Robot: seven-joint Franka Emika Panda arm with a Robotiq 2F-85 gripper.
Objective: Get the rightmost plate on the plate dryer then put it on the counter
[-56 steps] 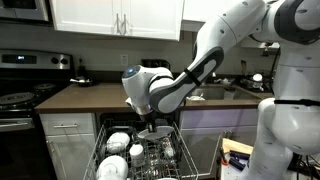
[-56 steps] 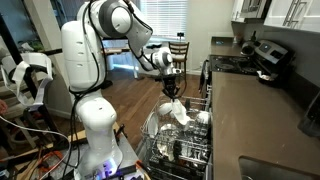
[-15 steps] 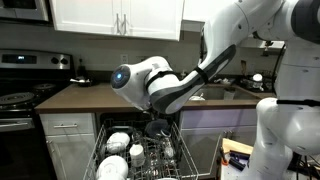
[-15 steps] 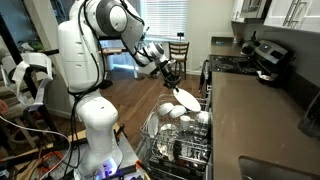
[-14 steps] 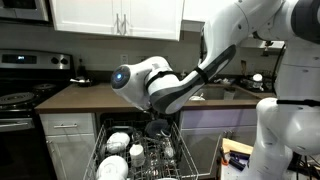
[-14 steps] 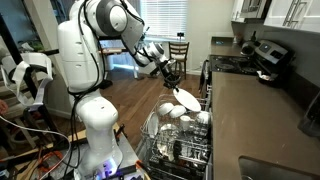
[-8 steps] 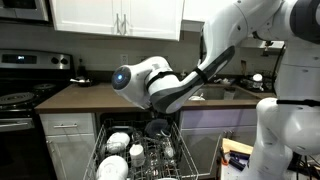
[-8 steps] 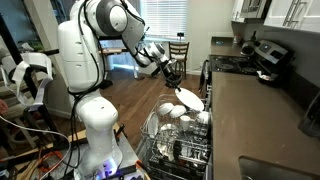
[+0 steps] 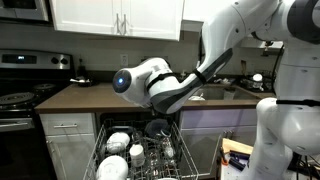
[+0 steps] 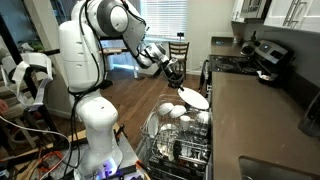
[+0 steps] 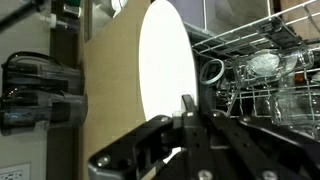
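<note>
One white plate (image 10: 194, 98) was held clamped by its rim in the gripper (image 10: 178, 85), tilted, above the plate dryer (image 10: 178, 145) beneath it, near the counter (image 10: 250, 118) edge.

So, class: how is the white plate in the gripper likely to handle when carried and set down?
The white plate looks rigid and probably ceramic, so likely breakable if knocked on the wire rack or counter. Its smooth glossy face may slip, since the gripper pinches only its rim. Held by one edge, it may pivot.
</note>
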